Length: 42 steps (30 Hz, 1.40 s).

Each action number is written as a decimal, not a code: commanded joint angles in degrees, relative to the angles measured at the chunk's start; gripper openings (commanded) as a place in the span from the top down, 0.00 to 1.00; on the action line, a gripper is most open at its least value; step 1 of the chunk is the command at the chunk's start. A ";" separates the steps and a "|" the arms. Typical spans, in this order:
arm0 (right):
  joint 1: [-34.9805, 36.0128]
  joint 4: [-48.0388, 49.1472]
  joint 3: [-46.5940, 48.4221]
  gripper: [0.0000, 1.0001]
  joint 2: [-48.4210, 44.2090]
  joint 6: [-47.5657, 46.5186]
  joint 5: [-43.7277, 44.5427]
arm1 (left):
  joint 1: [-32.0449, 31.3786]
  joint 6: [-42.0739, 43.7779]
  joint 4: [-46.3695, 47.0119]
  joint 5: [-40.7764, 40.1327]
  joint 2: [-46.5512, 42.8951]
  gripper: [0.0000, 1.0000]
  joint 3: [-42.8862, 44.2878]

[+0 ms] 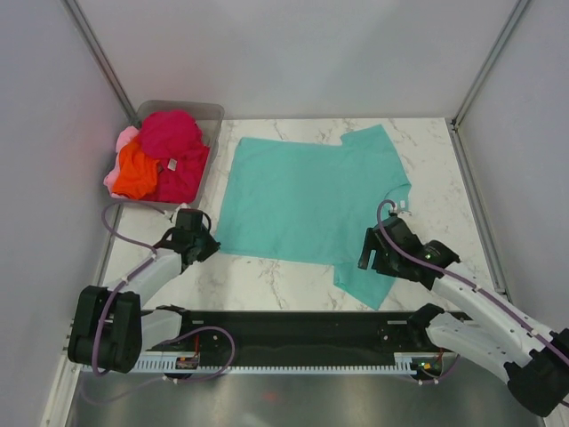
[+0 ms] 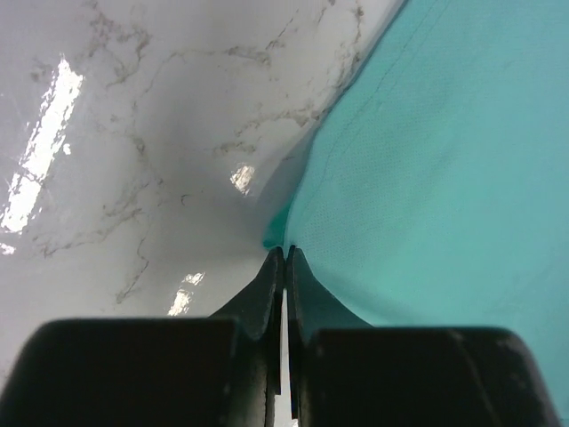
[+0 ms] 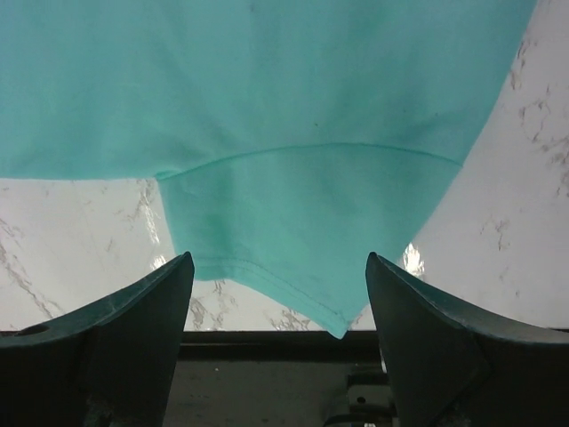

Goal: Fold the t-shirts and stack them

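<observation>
A teal-turquoise t-shirt [image 1: 311, 196] lies spread flat on the marble table. My left gripper [image 1: 208, 245] is at its near-left corner. In the left wrist view the jaws are shut, with the shirt's corner [image 2: 277, 233] pinched at the tips of the left gripper [image 2: 284, 253]. My right gripper [image 1: 369, 256] is open and hovers over the shirt's near sleeve [image 3: 302, 213], which lies between its wide-apart fingers [image 3: 169, 294]. The magenta-red t-shirt [image 1: 173, 138], orange t-shirt [image 1: 135, 173] and light pink t-shirt [image 1: 124, 140] lie crumpled in the bin.
The clear plastic bin [image 1: 209, 111] stands at the table's far left. The black base rail [image 1: 293, 334] runs along the near edge, close under the sleeve. Grey walls enclose the table on three sides.
</observation>
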 commanded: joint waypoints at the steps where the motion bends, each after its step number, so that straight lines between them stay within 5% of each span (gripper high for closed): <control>1: 4.85 -6.62 0.06 0.14 1.69 7.75 5.63 | -0.02 3.05 5.54 -2.02 -1.46 0.98 -0.88; 8: 23.13 -6.02 -3.27 0.16 9.17 24.44 9.06 | -0.11 2.96 7.31 -2.71 -4.52 0.98 -3.08; 16: 30.00 -5.13 -7.93 0.20 11.45 42.63 12.31 | -0.20 1.64 7.74 -5.00 -10.07 0.98 -5.72; 23: 30.09 -0.83 -14.18 0.25 6.54 47.84 11.78 | -0.20 0.94 7.84 -6.58 -11.74 0.98 -6.51; 26: 30.18 -1.27 -12.78 0.38 9.69 46.62 11.87 | -0.20 1.02 7.84 -6.23 -10.34 0.98 -5.99; 29: 30.27 -1.18 -11.54 0.63 12.86 45.65 12.22 | -0.20 0.94 7.75 -6.23 -9.72 0.98 -5.72; 30: 30.27 -0.74 -11.37 0.82 13.13 44.95 12.49 | -0.20 1.03 7.83 -6.23 -9.63 0.98 -5.72; 32: 30.18 -1.00 -10.84 1.00 12.43 44.33 13.27 | -0.20 0.94 7.57 -6.41 -9.72 0.98 -5.63; 42: 30.09 -19.09 2.07 1.00 -0.12 45.20 23.99 | -0.20 -3.45 -5.42 3.95 -13.84 0.98 -0.01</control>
